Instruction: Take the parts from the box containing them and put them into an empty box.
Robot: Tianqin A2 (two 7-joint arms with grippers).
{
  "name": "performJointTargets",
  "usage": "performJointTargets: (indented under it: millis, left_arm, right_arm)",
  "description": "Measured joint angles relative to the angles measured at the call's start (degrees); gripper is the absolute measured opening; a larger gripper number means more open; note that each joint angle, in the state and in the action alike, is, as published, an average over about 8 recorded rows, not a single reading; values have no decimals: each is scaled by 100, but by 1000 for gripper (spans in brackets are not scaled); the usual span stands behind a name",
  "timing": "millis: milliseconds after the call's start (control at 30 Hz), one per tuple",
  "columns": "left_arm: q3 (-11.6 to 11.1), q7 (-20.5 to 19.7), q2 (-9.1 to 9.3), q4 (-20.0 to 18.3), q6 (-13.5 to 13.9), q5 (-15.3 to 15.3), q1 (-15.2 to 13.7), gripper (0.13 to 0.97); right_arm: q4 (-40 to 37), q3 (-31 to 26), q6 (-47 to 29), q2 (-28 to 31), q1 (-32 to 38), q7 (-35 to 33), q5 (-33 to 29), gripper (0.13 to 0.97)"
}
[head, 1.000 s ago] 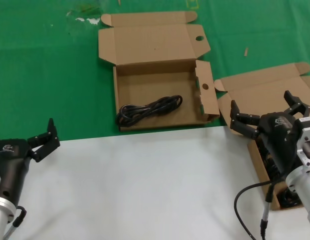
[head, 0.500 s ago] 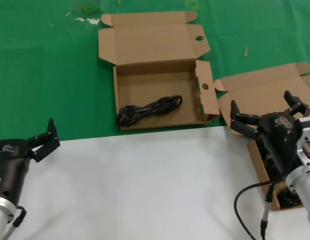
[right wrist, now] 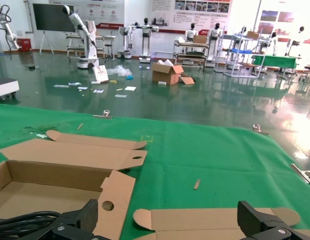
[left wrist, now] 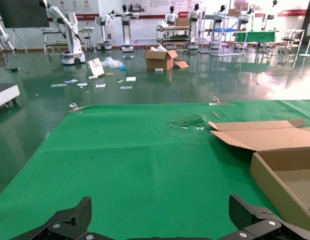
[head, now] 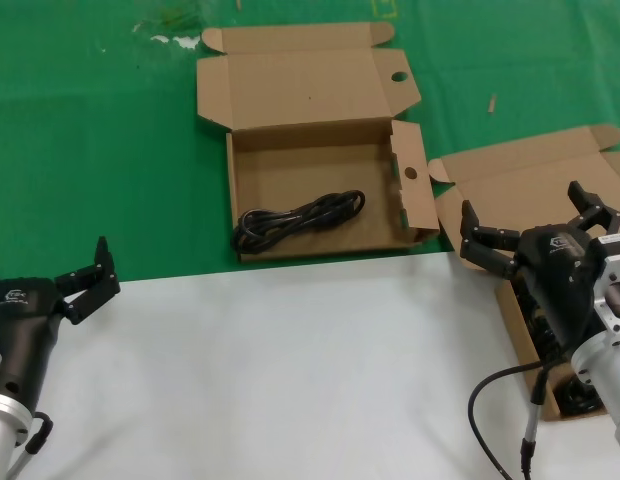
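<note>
The wide shallow box with round holes (head: 233, 190) lies open at the back centre, and a coiled black cable (head: 300, 218) lies in it. The plain-lidded box (head: 530, 180) lies open at the right, and dark parts (head: 575, 398) show inside it beside my right arm. My right gripper (head: 525, 208) is open and empty, hovering over that box. In the right wrist view (right wrist: 167, 210) its fingers frame the plain lid (right wrist: 205, 218), with the holed box (right wrist: 45, 172) and cable (right wrist: 20, 220) to one side. My left gripper (head: 82, 270) is open and empty, parked at the near left.
A green mat (head: 90, 150) covers the far half of the table and a white sheet (head: 290, 370) the near half. Small scraps (head: 170, 40) lie at the back left and a small stick (head: 492, 102) at the back right. The left wrist view shows the holed box's edge (left wrist: 275, 175).
</note>
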Motion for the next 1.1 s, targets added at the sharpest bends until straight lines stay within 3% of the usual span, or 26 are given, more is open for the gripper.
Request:
performJointTargets:
  millis: [1100]
  left_arm:
    - [0, 0, 0, 0, 0, 0, 0, 966]
  right_arm:
    - [0, 0, 0, 0, 0, 0, 0, 966]
